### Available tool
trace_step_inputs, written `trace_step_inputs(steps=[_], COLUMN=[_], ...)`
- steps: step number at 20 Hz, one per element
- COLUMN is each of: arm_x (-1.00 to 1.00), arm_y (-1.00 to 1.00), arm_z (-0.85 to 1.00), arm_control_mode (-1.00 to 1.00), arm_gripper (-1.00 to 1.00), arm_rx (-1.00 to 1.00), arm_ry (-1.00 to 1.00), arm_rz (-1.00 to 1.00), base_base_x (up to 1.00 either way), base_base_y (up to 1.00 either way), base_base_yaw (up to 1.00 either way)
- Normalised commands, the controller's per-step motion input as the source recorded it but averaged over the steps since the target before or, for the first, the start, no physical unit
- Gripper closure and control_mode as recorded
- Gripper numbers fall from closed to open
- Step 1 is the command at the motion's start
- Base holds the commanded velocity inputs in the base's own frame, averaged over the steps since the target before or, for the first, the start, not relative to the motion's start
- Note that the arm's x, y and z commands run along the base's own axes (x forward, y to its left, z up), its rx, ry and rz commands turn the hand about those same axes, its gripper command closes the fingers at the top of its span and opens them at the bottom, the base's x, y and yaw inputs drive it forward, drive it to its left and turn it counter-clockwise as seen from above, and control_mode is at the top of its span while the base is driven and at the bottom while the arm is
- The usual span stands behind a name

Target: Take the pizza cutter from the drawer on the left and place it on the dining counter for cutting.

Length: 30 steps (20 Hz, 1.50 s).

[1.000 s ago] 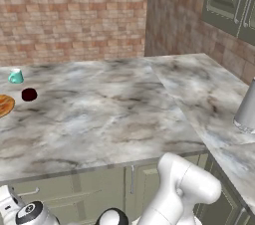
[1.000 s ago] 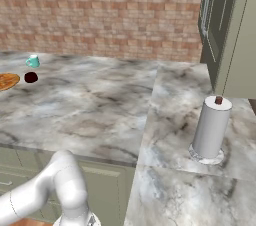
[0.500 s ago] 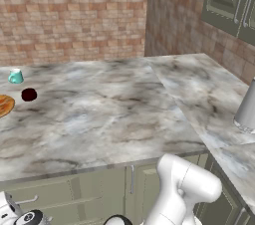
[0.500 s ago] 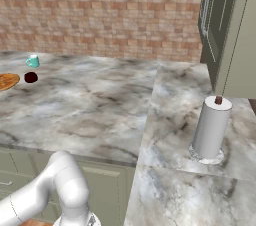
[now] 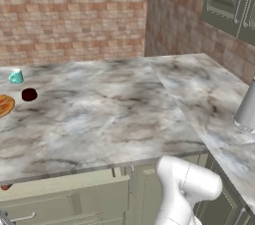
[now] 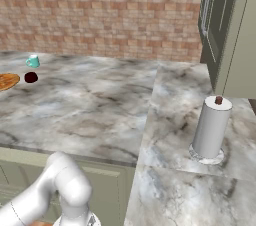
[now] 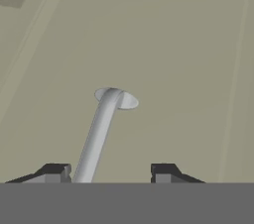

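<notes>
Here, veined marble dining counter (image 5: 114,119), red brick wall (image 5: 74,15), tool (image 7: 109,172) astride the drawer (image 7: 163,44) handle (image 7: 101,134), grip unclear.

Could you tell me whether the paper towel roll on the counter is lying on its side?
No, the paper towel roll stands upright on its round base on the dining counter in the right base view.

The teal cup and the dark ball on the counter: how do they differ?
The cup is pale teal; the ball is dark red. The cup stands nearer the brick wall, the ball nearer the counter's front. The cup is upside down with a flat top; the ball is round. Both are small and rest on the marble counter.
</notes>
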Motion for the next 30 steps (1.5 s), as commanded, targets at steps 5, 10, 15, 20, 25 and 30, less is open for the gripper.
trace_step_inputs(steps=[5,10,15,20,25,30], arm_x=[-0.65,-0.53,-0.5,-0.5,-0.49,-0.39], arm_y=[0.0,0.0,0.0,0.0,0.0,0.0], arm_z=[-0.02,-0.02,-0.01,0.0,0.0,0.0], arm_control_mode=[-1.0,-1.0,-1.0,-1.0,-1.0,-1.0], arm_gripper=[1.0,1.0,1.0,1.0,1.0,1.0], arm_rx=[0.0,0.0,0.0,0.0,0.0,0.0], arm_ry=[0.0,0.0,0.0,0.0,0.0,0.0], arm_rz=[-0.06,-0.05,-0.04,-0.04,-0.04,-0.02], base_base_x=[0.0,0.0,0.0,0.0,0.0,0.0], base_base_y=[0.0,0.0,0.0,0.0,0.0,0.0], base_base_yaw=[0.0,0.0,0.0,0.0,0.0,0.0])
